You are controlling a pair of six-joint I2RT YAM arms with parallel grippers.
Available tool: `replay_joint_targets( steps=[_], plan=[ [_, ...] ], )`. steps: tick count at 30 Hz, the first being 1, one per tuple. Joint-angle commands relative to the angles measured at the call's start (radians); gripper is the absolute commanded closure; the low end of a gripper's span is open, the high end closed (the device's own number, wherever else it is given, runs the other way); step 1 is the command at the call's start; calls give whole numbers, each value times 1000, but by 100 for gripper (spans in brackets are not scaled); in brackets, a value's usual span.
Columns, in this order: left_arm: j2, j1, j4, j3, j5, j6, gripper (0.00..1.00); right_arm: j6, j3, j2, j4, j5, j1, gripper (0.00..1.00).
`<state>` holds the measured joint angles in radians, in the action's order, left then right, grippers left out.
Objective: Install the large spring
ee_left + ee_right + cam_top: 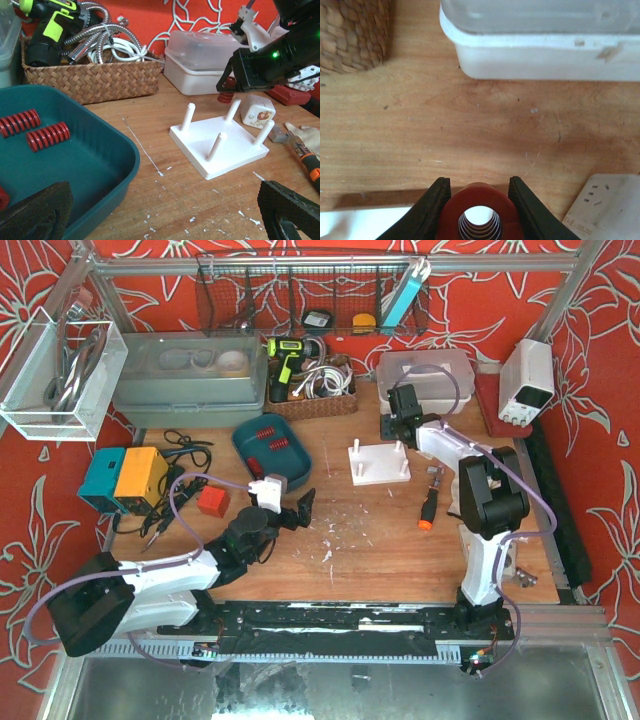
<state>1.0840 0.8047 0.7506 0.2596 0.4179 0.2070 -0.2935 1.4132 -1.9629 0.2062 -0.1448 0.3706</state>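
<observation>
Four pegs (218, 145) stood bare on the base (200, 137); the right gripper (480, 186) was clamped on the spring (479, 212), hovering just over the far corner; the left gripper (160, 215) gaped idle; next, seemingly, centre its bore on a peg, then lower.

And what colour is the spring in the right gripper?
Red; best seen in the right wrist view, spring held end-on in the right gripper.

We see a wooden desk (370, 550) carrying a teal tray (297, 468), a white peg board (378, 465), a screwdriver (429, 505), a wicker basket (310, 408), a white tub (425, 375) and a red block (212, 501).
</observation>
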Motion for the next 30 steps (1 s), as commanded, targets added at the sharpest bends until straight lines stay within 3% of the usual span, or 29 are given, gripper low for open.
replay_joint_targets(
  steps=[1, 12, 30],
  plan=[
    [5, -4, 36, -2, 23, 6, 0, 37, 70, 53, 31, 8, -2, 100],
    [1, -4, 36, -3, 16, 12, 0, 31, -19, 127, 79, 28, -12, 100],
    [3, -4, 45, 3, -46, -7, 0, 26, -45, 90, 88, 32, -22, 100]
  ],
)
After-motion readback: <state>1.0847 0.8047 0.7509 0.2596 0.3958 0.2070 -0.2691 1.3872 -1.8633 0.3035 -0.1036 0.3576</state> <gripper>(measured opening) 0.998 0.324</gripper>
